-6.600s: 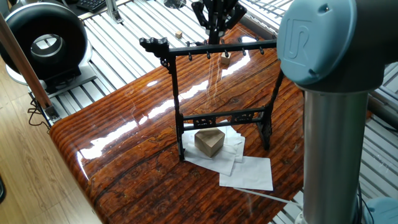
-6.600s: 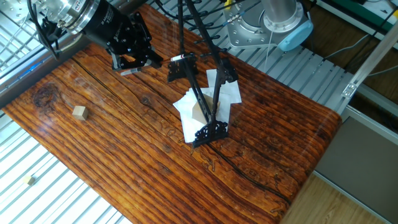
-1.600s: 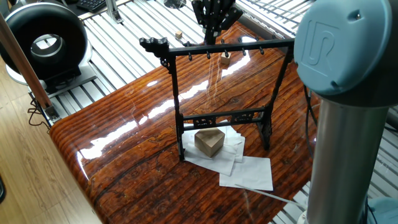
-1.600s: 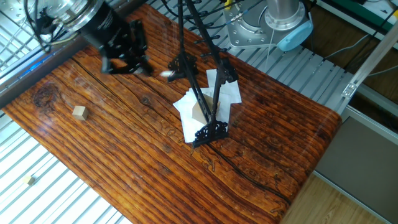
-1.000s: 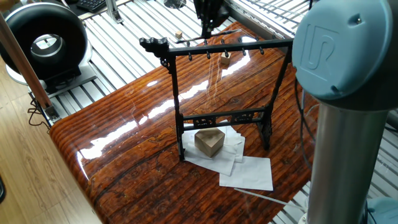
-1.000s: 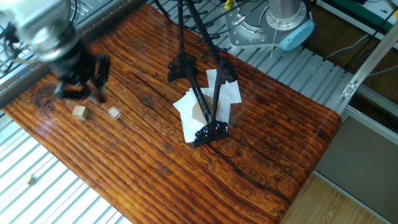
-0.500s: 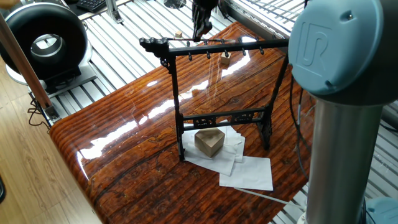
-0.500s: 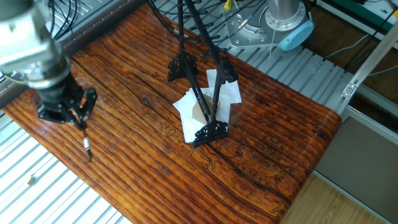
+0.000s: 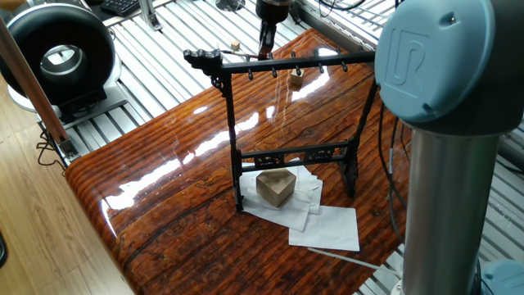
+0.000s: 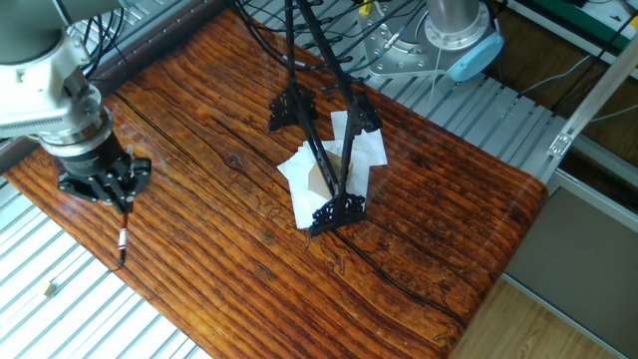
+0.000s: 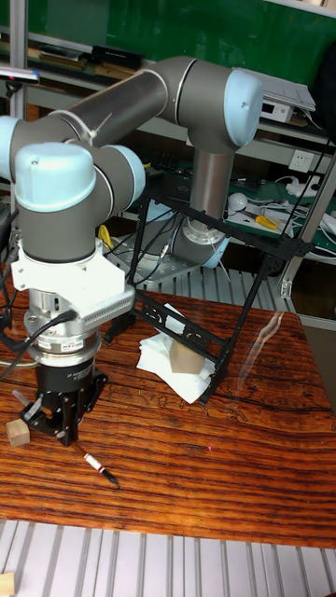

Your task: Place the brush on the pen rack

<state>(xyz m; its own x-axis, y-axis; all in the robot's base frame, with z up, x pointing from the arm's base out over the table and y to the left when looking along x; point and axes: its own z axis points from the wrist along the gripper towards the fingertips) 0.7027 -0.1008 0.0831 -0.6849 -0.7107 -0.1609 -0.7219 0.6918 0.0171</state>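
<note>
Brush [image 11: 99, 468] hangs above the tabletop [image 10: 419, 199] well apart from the pen rack [image 9: 286, 131], held in the gripper [image 11: 63, 431], whose fingers are slightly parted around it.

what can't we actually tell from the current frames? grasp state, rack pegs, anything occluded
- Gripper: jaw gap hidden in the tall fixed view by the gripper's own body; too small in the other fixed view.
- Brush: how firmly the gripper holds it; the contact is too small.
- Pen rack pegs: visible along the top bar, but its right end is hidden behind the arm in one fixed view.
- Wooden block: partly hidden by the gripper in the tall fixed view.
</note>
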